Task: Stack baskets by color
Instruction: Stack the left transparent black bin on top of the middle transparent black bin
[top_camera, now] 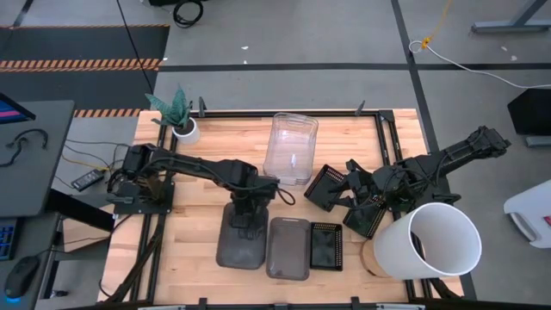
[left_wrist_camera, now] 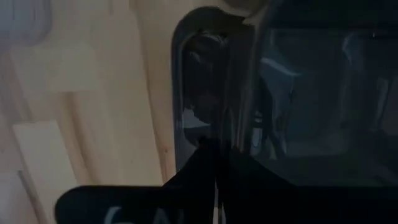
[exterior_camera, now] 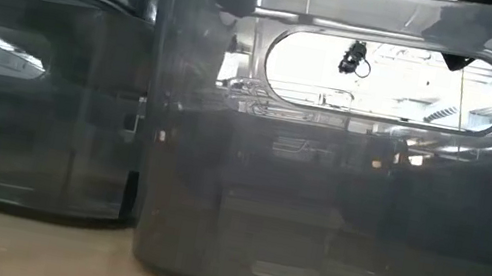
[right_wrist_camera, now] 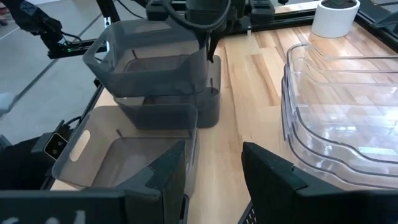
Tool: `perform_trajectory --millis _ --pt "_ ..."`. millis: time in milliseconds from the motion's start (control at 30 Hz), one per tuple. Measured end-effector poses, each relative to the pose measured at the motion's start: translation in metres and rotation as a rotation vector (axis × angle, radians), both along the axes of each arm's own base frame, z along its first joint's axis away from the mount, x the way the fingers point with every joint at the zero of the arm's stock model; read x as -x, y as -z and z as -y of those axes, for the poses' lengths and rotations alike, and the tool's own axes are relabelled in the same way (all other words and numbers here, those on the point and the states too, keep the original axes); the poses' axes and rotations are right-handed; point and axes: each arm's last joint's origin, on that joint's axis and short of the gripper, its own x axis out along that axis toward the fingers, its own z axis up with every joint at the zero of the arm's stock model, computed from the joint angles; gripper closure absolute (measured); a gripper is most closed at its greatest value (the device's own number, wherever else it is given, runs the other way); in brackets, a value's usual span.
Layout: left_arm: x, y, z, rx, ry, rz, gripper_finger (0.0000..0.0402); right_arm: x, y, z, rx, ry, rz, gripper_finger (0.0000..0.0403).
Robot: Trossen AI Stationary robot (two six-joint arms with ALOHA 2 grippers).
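Note:
Two smoky grey baskets stand nested near the table's front; the upper one [right_wrist_camera: 146, 59] sits high in the lower one [right_wrist_camera: 168, 115]. My left gripper [top_camera: 246, 207] points down, shut on the upper basket's far wall. A third grey basket [top_camera: 288, 248] and a black mesh basket [top_camera: 327, 247] stand to their right. The clear baskets [top_camera: 291, 146] are nested at the far middle. My right gripper [right_wrist_camera: 214, 177] hangs open above the table's right part, between two more mesh baskets [top_camera: 323, 185] [top_camera: 366, 217], with nothing between its fingers. My left gripper pinches the upper grey basket's far short wall at its rim [right_wrist_camera: 207, 62], one finger inside the basket and one outside [left_wrist_camera: 205, 174]. The fingers come from above, pointing down. The basket stays upright, its lower part inside the grey basket beneath it.
A big white bucket [top_camera: 435, 245] stands upright at the front right. A white plant pot [top_camera: 184, 129] stands at the far left corner. Bare wood lies between the clear baskets and the grey ones.

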Motion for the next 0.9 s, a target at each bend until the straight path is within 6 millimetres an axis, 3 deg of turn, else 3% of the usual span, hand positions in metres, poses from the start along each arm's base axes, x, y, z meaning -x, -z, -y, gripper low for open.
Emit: perform_trajectory --millis 333,567,733,900 --pt "-0.004 0.0 -0.013 -0.028 -0.002 0.026 0.0392 0.0 0.0 0.0 -0.005 0.002 0.002 0.0242" --pt "-0.01 0.018 -0.012 -0.042 -0.026 -0.036 0.0378 0.0 0.0 -0.001 -0.023 -0.008 -0.001 0.0242" --pt "-0.011 0.027 -0.01 -0.05 -0.036 -0.081 0.0348 0.0 0.0 0.0 -0.024 -0.006 -0.004 0.0242" --pt "-0.009 0.024 -0.002 -0.054 -0.025 -0.076 0.0283 0.0 0.0 0.0 -0.019 -0.009 -0.004 0.0242"
